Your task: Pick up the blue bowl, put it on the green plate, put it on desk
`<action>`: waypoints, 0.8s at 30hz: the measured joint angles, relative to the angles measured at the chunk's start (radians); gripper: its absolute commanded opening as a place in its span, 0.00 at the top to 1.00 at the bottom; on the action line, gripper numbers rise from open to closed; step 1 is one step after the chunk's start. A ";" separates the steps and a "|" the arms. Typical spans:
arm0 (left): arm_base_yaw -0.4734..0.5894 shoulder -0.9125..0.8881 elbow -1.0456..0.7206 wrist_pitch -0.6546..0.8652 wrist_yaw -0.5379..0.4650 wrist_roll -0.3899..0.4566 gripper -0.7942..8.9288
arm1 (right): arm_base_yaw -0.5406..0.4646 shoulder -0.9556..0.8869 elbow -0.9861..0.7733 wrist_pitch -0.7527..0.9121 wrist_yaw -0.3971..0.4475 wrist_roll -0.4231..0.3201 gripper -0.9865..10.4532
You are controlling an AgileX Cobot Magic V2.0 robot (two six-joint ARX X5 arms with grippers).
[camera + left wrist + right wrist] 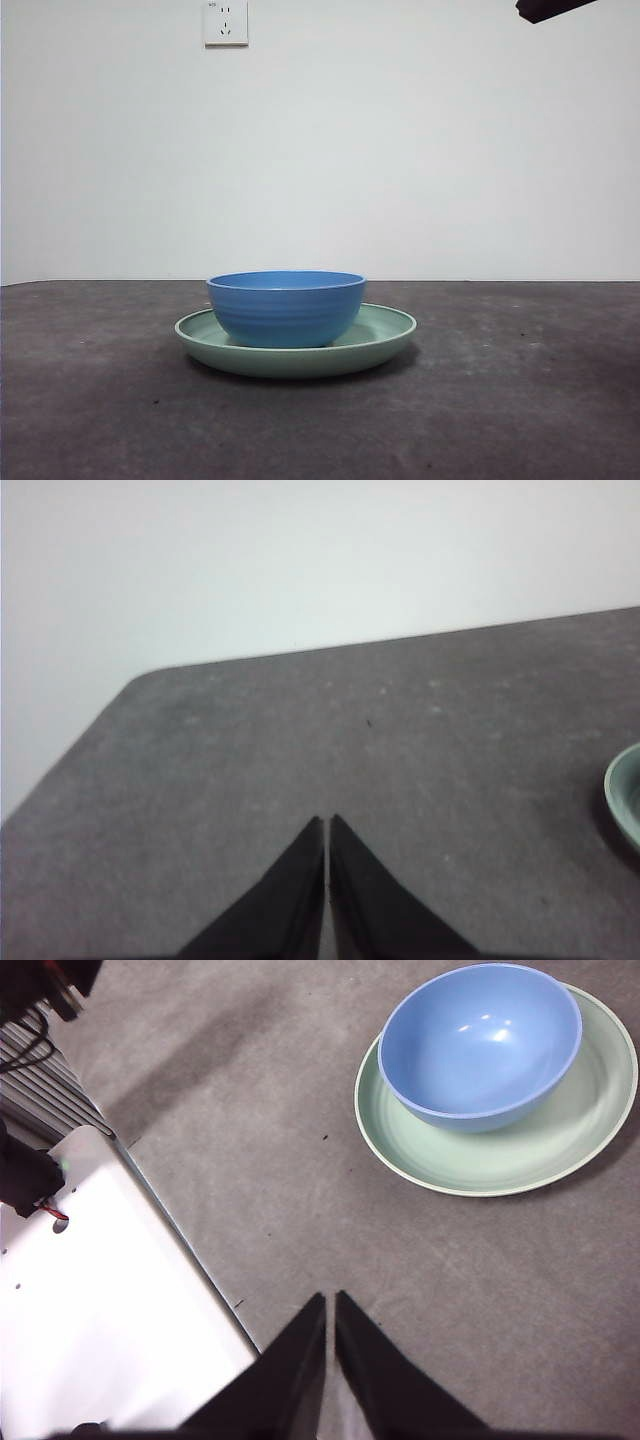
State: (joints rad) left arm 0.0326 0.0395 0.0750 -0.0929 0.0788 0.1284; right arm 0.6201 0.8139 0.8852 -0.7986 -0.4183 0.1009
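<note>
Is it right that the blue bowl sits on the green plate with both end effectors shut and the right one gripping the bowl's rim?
Not quite. The right end effector is shut but holds nothing; the right wrist view shows it apart from the blue bowl on the green plate.

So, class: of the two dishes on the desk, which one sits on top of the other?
The blue bowl sits on top. It is the narrower, taller dish, standing upright inside the wide, shallow green plate, which rests directly on the desk.

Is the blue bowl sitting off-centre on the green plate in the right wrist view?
Yes: the blue bowl sits toward one side of the green plate, leaving a wide crescent of bare plate on the opposite side.
</note>
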 measured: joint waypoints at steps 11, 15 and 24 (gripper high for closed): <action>0.000 -0.034 -0.042 -0.065 0.000 -0.035 0.91 | 0.000 0.000 0.000 0.000 0.000 0.000 0.91; 0.000 -0.034 -0.042 -0.085 -0.002 -0.042 0.91 | 0.000 0.000 0.000 0.001 0.000 0.000 0.91; 0.000 -0.034 -0.042 -0.085 -0.002 -0.076 0.91 | 0.000 0.000 0.000 0.002 0.000 0.000 0.91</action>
State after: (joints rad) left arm 0.0326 0.0051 0.0326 -0.1776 0.0772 0.0525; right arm 0.6201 0.8139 0.8852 -0.7963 -0.4183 0.1009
